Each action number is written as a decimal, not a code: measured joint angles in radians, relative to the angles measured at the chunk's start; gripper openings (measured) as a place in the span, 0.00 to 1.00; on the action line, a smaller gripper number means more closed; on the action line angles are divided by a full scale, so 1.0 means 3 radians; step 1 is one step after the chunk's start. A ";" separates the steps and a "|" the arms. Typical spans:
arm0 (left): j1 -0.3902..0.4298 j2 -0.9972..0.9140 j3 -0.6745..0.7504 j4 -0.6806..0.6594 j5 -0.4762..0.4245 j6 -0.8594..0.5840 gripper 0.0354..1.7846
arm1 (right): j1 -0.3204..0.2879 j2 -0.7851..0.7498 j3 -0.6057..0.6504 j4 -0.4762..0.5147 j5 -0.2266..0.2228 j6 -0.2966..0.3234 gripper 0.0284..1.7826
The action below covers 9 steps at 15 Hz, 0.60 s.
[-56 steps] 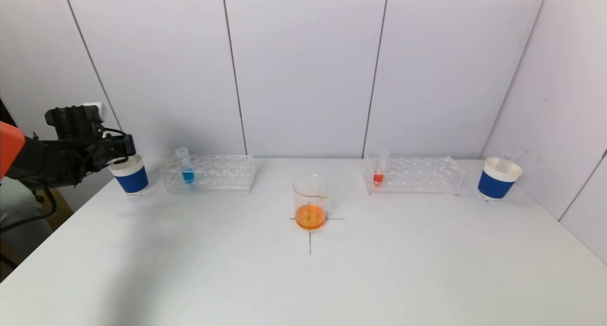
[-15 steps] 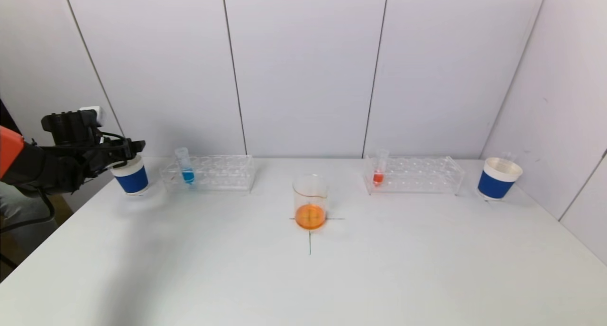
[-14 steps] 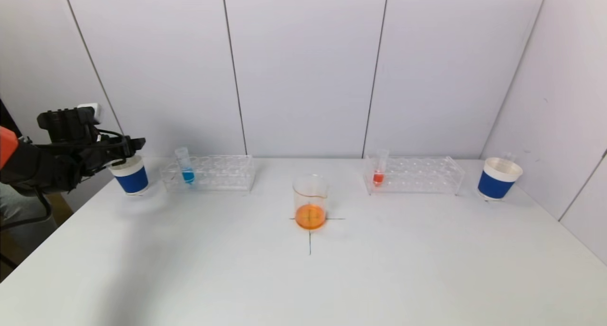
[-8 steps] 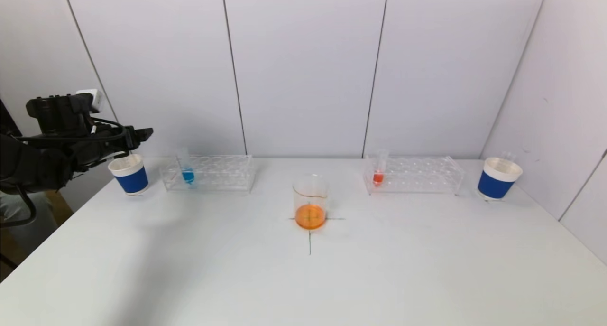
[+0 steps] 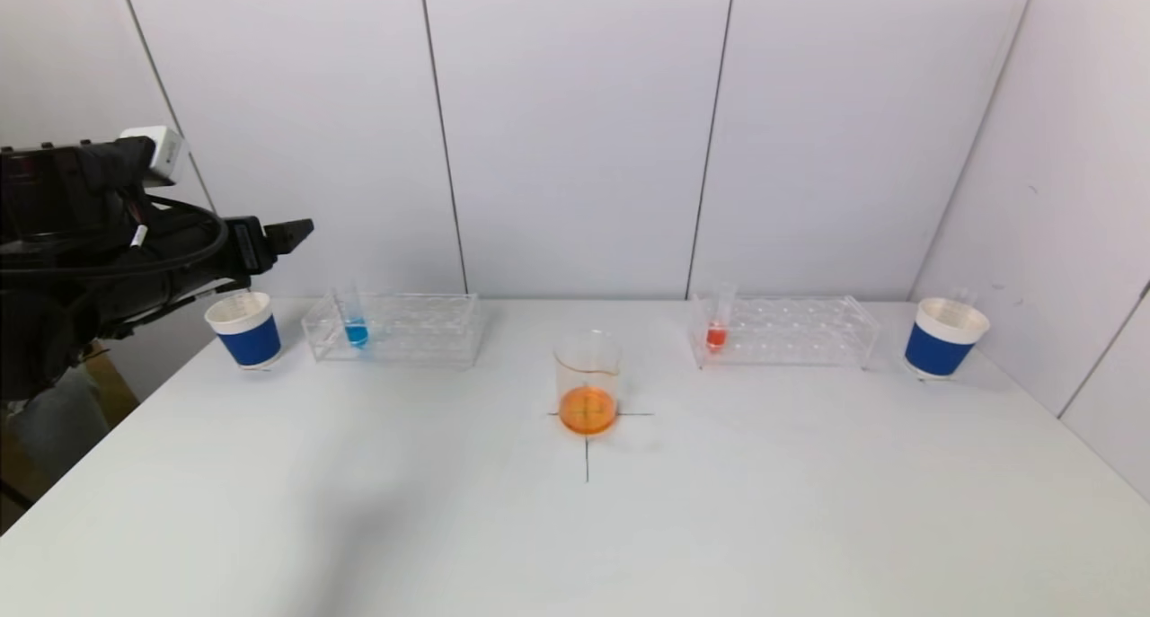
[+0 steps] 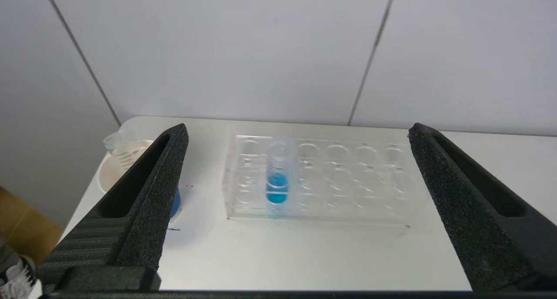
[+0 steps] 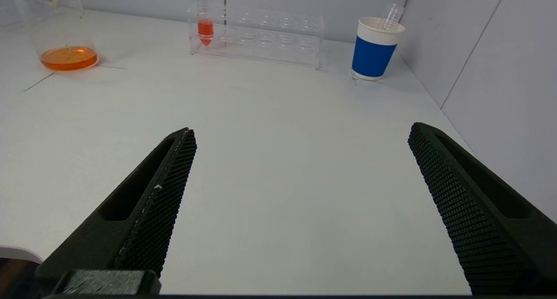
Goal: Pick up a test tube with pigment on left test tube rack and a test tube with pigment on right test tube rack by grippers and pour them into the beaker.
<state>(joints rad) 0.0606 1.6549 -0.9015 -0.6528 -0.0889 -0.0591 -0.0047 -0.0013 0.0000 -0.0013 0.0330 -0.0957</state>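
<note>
While my left gripper (image 5: 292,233) hangs in the air above the table's left end, well above and nearer to me than the left paper cup (image 5: 244,329), I count two clear test tube racks, two tubes with pigment, two blue-and-white paper cups and one beaker. On my left rack (image 5: 395,329) a single blue-pigment tube (image 5: 352,316) stands upright in a hole at the end nearest that cup; on my right rack (image 5: 783,330) a single red-pigment tube (image 5: 720,316) stands upright at the end nearest the middle. Between the racks and a little nearer to me, the beaker (image 5: 588,382) sits on a black cross mark (image 5: 587,455) and holds orange liquid. An empty clear tube leans in each cup, the right cup (image 5: 942,337) standing beyond the right rack's outer end. Both of my left fingers (image 6: 152,203) are spread wide with nothing between them, and the blue tube shows straight ahead in the gap. My right gripper (image 7: 300,212) is well above bare white table (image 5: 719,509), likewise spread wide and holding nothing, well apart from the red tube.
</note>
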 joint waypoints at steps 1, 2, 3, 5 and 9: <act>-0.0082 -0.0157 0.0126 0.0005 0.0010 -0.0003 0.99 | 0.0000 0.0000 0.0000 0.0000 0.0001 0.0001 0.99; -0.0141 -0.0321 0.0247 0.0016 0.0014 -0.0004 0.99 | 0.0000 0.0000 0.0000 0.0000 0.0000 0.0000 0.99; -0.0172 -0.0472 0.0340 0.0024 0.0019 -0.0003 0.99 | 0.0000 0.0000 0.0000 0.0000 0.0001 0.0000 0.99; -0.0198 -0.0779 0.0543 0.0064 0.0029 0.0006 0.99 | 0.0000 0.0000 0.0000 0.0000 0.0000 0.0000 0.99; -0.0213 -0.1485 0.0918 0.0323 0.0005 0.0024 0.99 | 0.0000 0.0000 0.0000 0.0000 0.0000 0.0000 0.99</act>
<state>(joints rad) -0.0032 1.2094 -0.6262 -0.5560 -0.0874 -0.0519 -0.0047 -0.0013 0.0000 -0.0013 0.0330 -0.0957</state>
